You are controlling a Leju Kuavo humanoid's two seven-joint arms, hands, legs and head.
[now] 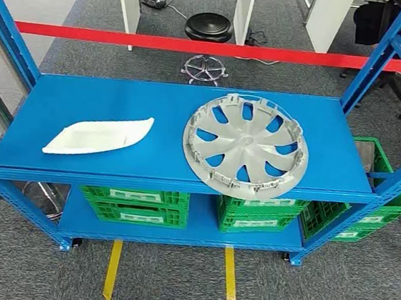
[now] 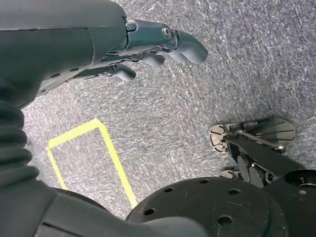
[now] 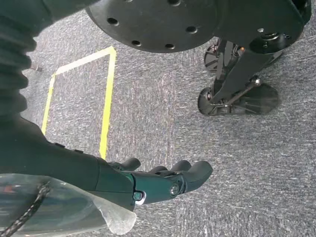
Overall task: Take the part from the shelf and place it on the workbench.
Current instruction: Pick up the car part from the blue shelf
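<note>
- Two parts lie on the top board of the blue shelf in the head view: a silver wheel cover right of centre and a white curved trim piece left of centre, well apart from each other; the task does not say which one I am to take, so picking the wrong one is my first risk
- The wheel cover's near rim overhangs the front edge of the board; I judge that a clumsy push from above could tip it off toward the green crates on the lower level
- My left hand hangs over the grey carpet at the top of its wrist view, fingers extended and a little apart, holding nothing
- My right hand hangs low in its wrist view, fingers likewise stretched out, slightly apart and empty, so both arms have the whole reach to the shelf ahead of them
- The cover is wide, flat and spoked; a one-handed pinch on a thin spoke may let it swing or slip, so a grip at the rim looks safer
- The blue upright posts at the frame's right edge stand close to the cover; a raised right arm could strike them
- No workbench shows in any view, so I will have to turn while carrying, and a loose hold could drop the part on the way
- The yellow floor marking sits at lower centre, before the shelf
</note>
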